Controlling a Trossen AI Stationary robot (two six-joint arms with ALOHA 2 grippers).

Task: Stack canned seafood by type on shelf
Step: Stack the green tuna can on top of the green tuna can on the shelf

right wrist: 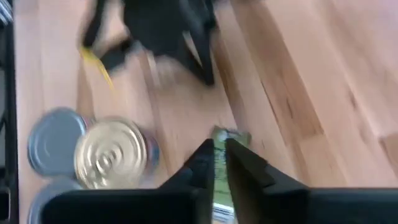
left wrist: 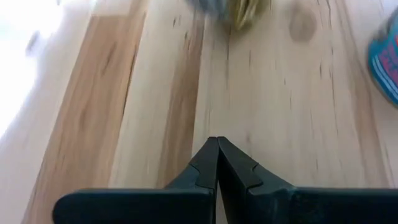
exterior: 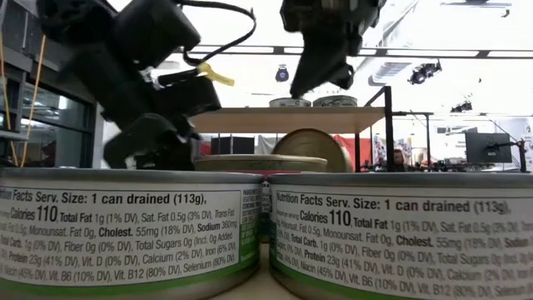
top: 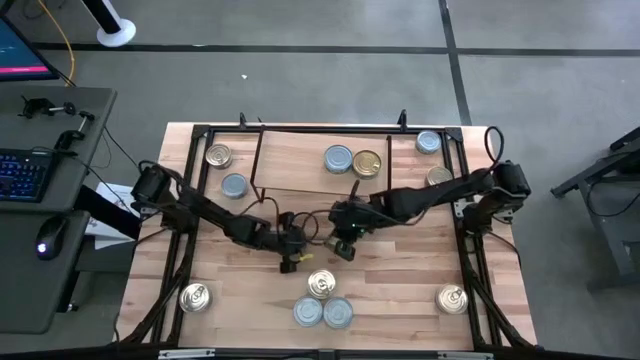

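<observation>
Both grippers hover over the middle of the table, in front of the shelf (top: 300, 165). The left gripper (top: 292, 263) (left wrist: 217, 142) is shut over bare wood. Just to its right, the right gripper (top: 345, 246) (right wrist: 219, 149) has its fingers closed to a thin slit. On the shelf (exterior: 283, 119), a silver can (top: 338, 158) and a gold can (top: 366, 163) stand side by side. Near the front edge, a gold can (top: 321, 284) (right wrist: 112, 152) sits among two silver cans (top: 308, 312) (top: 338, 313). My right gripper points down at the table, lifted clear of it. A small green-and-white scrap (right wrist: 229, 134) shows in the slit between the fingers. I cannot tell what it is or whether the fingers touch it.
More cans stand around the table: gold (top: 218, 155) and pale blue (top: 234, 185) left of the shelf, silver (top: 428, 142) and gold (top: 438, 177) to its right, gold (top: 194, 297) front left, a pull-tab can (top: 452, 298) front right. Black frame rails run along the table edges.
</observation>
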